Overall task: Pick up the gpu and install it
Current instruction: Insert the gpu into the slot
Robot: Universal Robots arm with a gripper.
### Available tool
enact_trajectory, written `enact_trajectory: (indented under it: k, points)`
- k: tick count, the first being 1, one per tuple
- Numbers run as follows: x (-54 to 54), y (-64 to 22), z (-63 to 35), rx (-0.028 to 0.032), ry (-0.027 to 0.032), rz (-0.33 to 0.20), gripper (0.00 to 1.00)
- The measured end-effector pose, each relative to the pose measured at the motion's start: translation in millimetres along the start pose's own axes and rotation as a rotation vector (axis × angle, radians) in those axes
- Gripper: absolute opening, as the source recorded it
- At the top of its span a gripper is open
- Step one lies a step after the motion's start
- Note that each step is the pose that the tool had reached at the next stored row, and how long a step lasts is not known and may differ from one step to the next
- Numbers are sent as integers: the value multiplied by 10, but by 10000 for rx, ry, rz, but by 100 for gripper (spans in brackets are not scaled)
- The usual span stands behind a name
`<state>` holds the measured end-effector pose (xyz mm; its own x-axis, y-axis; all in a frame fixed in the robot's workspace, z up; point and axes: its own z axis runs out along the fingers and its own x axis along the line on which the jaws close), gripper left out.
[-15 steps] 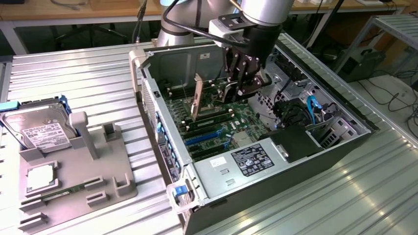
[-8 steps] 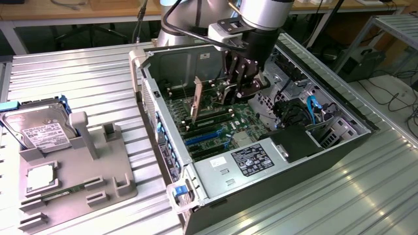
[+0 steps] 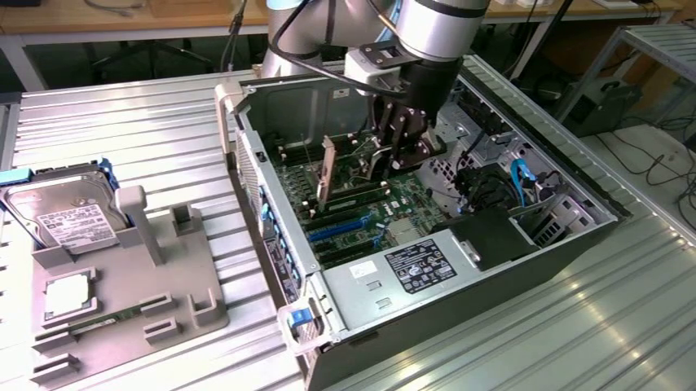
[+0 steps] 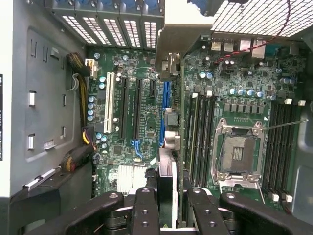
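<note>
Your gripper [image 3: 394, 155] sits upper centre inside the case [image 3: 566, 244], clenched on the gpu [image 4: 168, 166]; the card stands edge-on above the motherboard [image 3: 408, 204].

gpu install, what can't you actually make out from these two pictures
- Exterior view: whether the gpu is seated in its slot; its lower edge is hidden by the case wall and motherboard parts.
- Exterior view: what the gripper fingertips touch; they blur into dark parts behind.
- Wrist view: the gpu is edge-on, cut off by the fingers, so its fan face is hidden.
- Exterior view: hard drive label text, too small.
</note>
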<state>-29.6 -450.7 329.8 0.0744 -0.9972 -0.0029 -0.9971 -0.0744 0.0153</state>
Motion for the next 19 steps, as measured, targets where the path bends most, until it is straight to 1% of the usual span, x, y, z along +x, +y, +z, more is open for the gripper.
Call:
enact_trajectory:
  k: [4,9,13,14,15,17,18,19]
  points:
    - [0,-1,48,-1,14,0,28]
    - [1,1,136,-4,57,10,28]
    - [1,6,209,-6,76,269,28]
    - [1,7,221,-6,90,327,28]
    - [1,7,231,-8,111,395,28]
    - [1,7,247,-12,178,476,28]
    - [0,7,255,-14,219,493,28]
    - [-2,7,264,-18,284,521,28]
